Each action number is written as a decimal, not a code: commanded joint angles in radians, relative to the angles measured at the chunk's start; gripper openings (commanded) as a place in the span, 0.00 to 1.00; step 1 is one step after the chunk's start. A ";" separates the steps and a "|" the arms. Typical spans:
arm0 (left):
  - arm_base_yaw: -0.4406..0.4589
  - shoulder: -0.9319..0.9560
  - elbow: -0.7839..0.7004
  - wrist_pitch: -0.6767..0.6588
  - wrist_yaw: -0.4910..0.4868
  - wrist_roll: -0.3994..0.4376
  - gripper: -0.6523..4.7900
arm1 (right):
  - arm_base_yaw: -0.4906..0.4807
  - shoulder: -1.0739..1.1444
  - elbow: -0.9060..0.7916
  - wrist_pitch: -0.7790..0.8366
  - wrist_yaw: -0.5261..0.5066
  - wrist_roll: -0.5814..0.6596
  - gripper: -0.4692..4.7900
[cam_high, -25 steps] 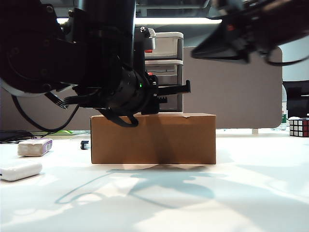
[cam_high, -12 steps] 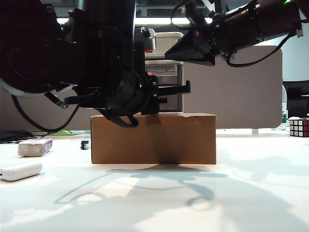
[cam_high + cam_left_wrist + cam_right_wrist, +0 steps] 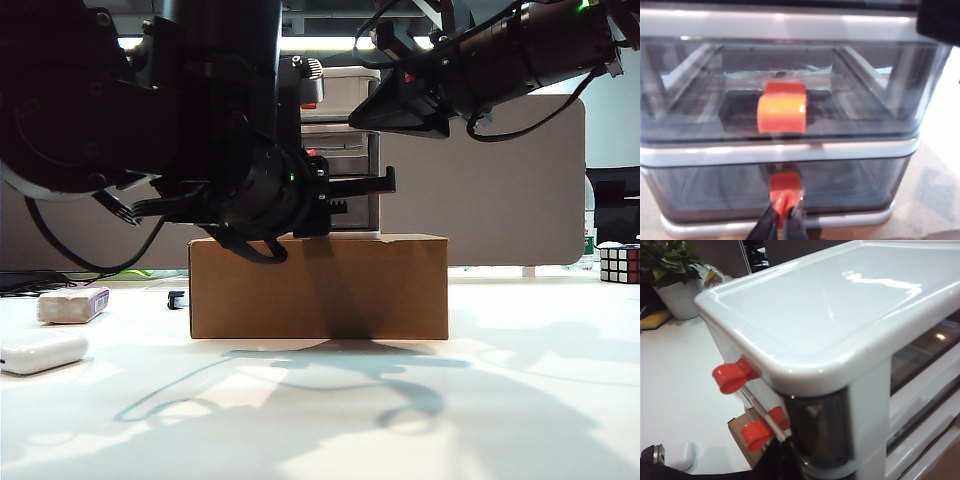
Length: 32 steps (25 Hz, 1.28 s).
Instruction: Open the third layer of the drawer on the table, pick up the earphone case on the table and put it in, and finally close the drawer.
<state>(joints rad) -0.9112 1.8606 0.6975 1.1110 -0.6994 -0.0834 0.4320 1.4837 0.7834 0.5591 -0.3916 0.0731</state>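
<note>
The drawer (image 3: 342, 150), white-framed with smoky tiers, stands on a brown cardboard box (image 3: 318, 286). In the left wrist view my left gripper (image 3: 783, 220) is shut on the red handle (image 3: 785, 189) of the third layer (image 3: 840, 187), whose front looks level with the frame. In the exterior view the left gripper (image 3: 385, 184) reaches in from the left. My right gripper (image 3: 368, 117) hovers by the drawer's white top (image 3: 840, 305); its jaws are a dark blur. The earphone case (image 3: 42, 352) lies on the table (image 3: 400, 400) at far left, also in the right wrist view as the earphone case (image 3: 680, 455).
A greyish-white block with a purple edge (image 3: 72, 304) lies behind the earphone case, a small black item (image 3: 176, 298) beside the box. A Rubik's cube (image 3: 620, 263) stands at the far right. A grey partition (image 3: 500, 190) closes the back. A potted plant (image 3: 670, 275) stands beyond the drawer.
My right arm has swung in from the upper right, down and leftward, until its gripper is beside the drawer's top. The left arm and gripper have stayed still on the handle.
</note>
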 commanded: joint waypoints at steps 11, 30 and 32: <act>-0.067 -0.003 -0.017 -0.014 -0.075 -0.003 0.11 | -0.001 -0.003 0.007 0.014 0.023 -0.003 0.08; -0.140 -0.064 -0.145 0.032 -0.132 -0.109 0.39 | -0.001 -0.003 0.007 0.005 0.011 -0.003 0.08; -0.118 -0.064 -0.144 0.042 -0.070 -0.112 0.39 | -0.001 -0.003 0.007 -0.002 0.011 -0.003 0.08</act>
<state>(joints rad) -1.0435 1.8019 0.5495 1.1286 -0.8272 -0.1928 0.4320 1.4834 0.7837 0.5560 -0.3824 0.0731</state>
